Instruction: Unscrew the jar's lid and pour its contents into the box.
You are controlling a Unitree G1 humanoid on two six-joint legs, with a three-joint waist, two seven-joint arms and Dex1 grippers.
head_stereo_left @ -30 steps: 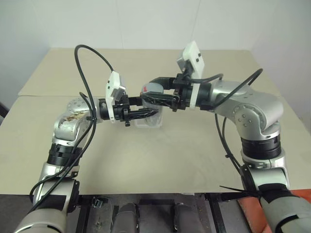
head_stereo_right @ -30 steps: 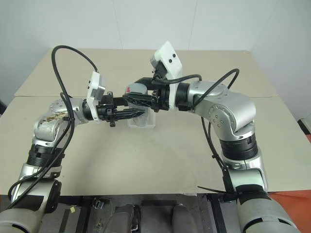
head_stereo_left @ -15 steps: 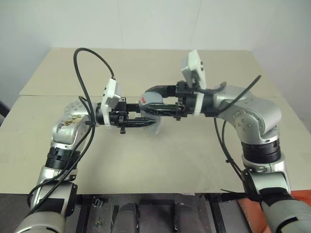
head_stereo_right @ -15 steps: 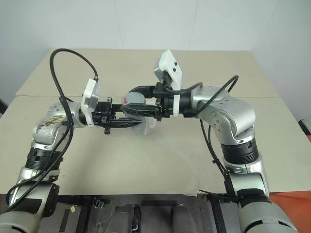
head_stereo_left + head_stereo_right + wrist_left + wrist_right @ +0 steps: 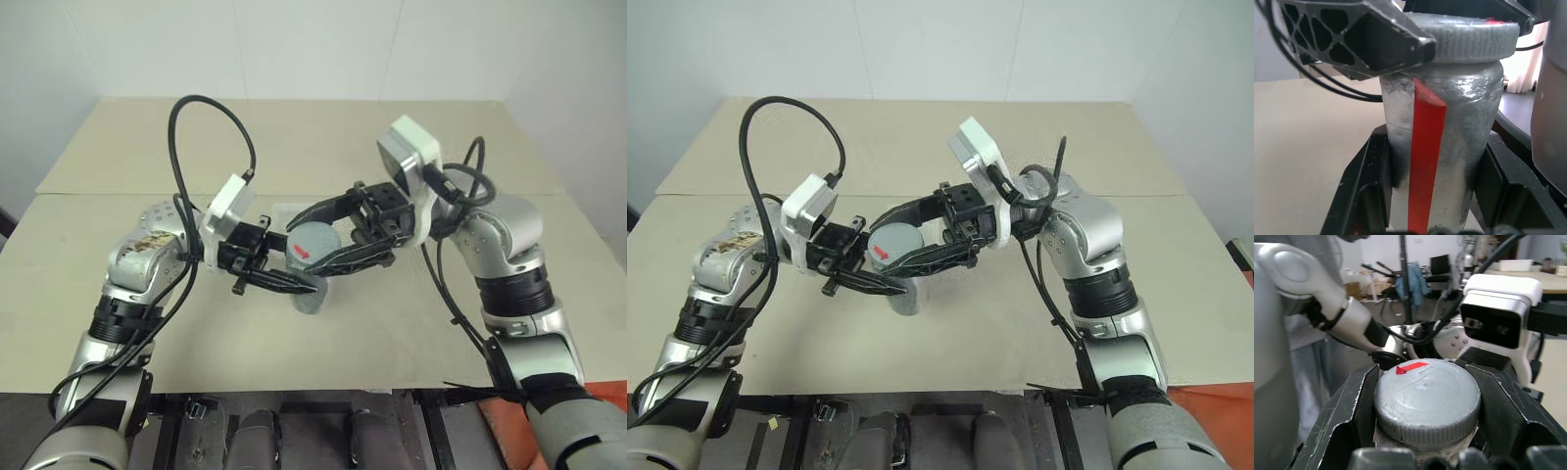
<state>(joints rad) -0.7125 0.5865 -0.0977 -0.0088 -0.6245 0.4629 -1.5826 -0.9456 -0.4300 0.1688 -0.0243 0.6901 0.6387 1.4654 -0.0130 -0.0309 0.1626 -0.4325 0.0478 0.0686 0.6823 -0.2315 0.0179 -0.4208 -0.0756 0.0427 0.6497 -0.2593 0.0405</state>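
1. The jar (image 5: 310, 291) is held upright above the beige table (image 5: 411, 323), near the middle of the head camera's picture, between the two arms.
2. The left gripper (image 5: 294, 284) comes in from nine o'clock and is clamped on the jar's body, one black finger on each side of it; in the left wrist view the fingers (image 5: 1369, 191) press the glass on both sides of a red strip running down the jar's wall.
3. The right gripper (image 5: 318, 245) reaches in from three o'clock and is closed around the lid (image 5: 312, 242), its fingers hugging the ribbed rim on opposite sides.
4. The lid sits on top of the jar, grey, with a small red mark on its flat face; in the right wrist view the mark lies toward eleven o'clock on the cap (image 5: 1427, 401).
5. The box (image 5: 281, 211) shows as a pale, clear patch on the table just behind the jar, at about eleven o'clock from it, partly hidden by the grippers.
6. The contents cannot be made out through the jar's wall.
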